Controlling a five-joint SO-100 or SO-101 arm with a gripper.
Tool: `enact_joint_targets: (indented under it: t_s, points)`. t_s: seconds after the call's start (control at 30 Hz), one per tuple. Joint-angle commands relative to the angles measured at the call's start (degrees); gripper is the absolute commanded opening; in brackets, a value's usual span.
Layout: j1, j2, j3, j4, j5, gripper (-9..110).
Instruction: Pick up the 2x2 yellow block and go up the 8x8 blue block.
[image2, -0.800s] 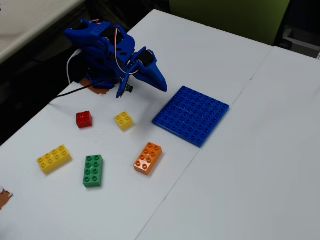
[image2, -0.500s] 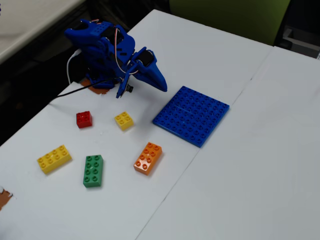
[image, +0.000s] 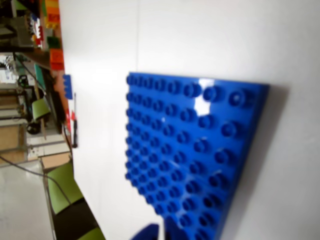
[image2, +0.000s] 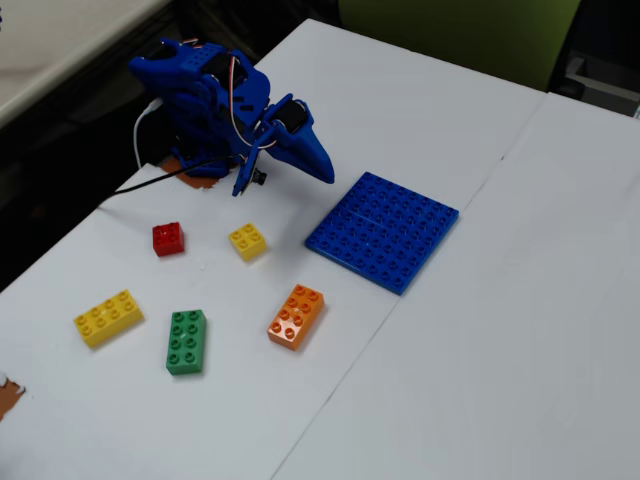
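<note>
The 2x2 yellow block (image2: 247, 240) lies on the white table, studs up, with nothing touching it. The 8x8 blue block (image2: 383, 230) lies flat to its right in the fixed view and takes up the middle and lower part of the wrist view (image: 190, 155). My gripper (image2: 322, 168) hangs folded near the arm's base, above and between the two, pointing toward the blue block. Its fingers look pressed together into one wedge and hold nothing. Only a blurred blue fingertip (image: 147, 233) shows at the wrist view's bottom edge.
A red 2x2 brick (image2: 168, 238) sits left of the yellow block. Nearer the front lie a long yellow brick (image2: 108, 317), a green brick (image2: 187, 341) and an orange brick (image2: 296, 315). The arm's base (image2: 190, 100) stands at the table's far left edge.
</note>
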Motion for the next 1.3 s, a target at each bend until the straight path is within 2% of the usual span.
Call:
enact_joint_targets:
  t_s: [0.0, 1.27]
  points:
    - [0.26, 2.37, 2.46, 0.00, 0.26, 0]
    - [-0.44, 2.37, 2.37, -1.14, -0.44, 0]
